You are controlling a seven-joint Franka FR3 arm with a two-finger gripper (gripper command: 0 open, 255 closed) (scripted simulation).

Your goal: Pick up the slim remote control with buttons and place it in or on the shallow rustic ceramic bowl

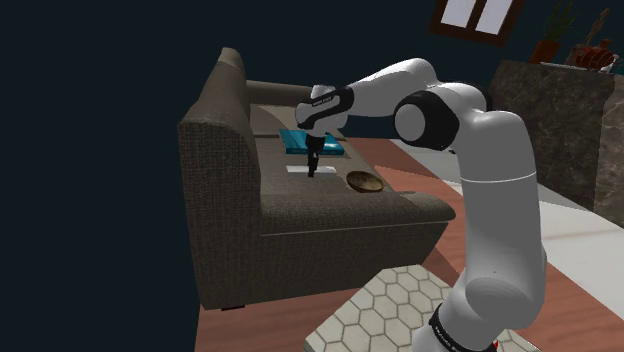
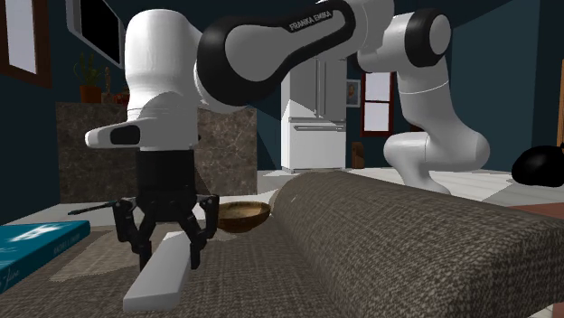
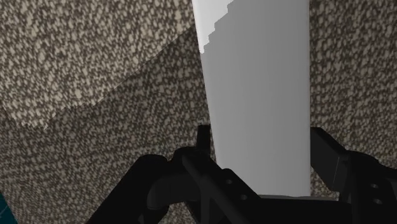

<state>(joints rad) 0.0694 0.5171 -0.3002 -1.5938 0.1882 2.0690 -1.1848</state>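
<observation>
**Sofa** (image 1: 230,200): brown woven upholstery. Its seat lies directly under the gripper and carries every item below.

**Arm** (image 1: 490,200): white with dark joints. It reaches over the seat, with the hand pointing straight down.

**Book** (image 1: 330,145): teal and flat on the seat, just beyond the gripper in the shoulder view.

**Bowl** (image 1: 365,182): shallow, brown and empty. It sits near the gripper, off to the shoulder view's right, on the same seat level.

**Remote** (image 2: 154,285): a plain pale-grey slab, long and slim, with no buttons drawn. It lies flat on the seat, its middle between the jaws and an end running out on each side of the hand.
- Handling, as judged: light, stiff and thin, with smooth flat faces that may slip or pivot in a narrow grip.
- Not fragile, but it sits low on soft fabric, so the fingers must reach well down its sides.
- Best hold is across the width on the two long edges, nearer the middle than the end. The present hold near the middle should let it lift fairly level.

**Gripper** (image 2: 169,262): black and lowered onto the remote. In the wrist view the fingers (image 3: 202,143) stand against both long edges with no gap showing, so it reads as clamped on the remote, which is not yet lifted.
</observation>
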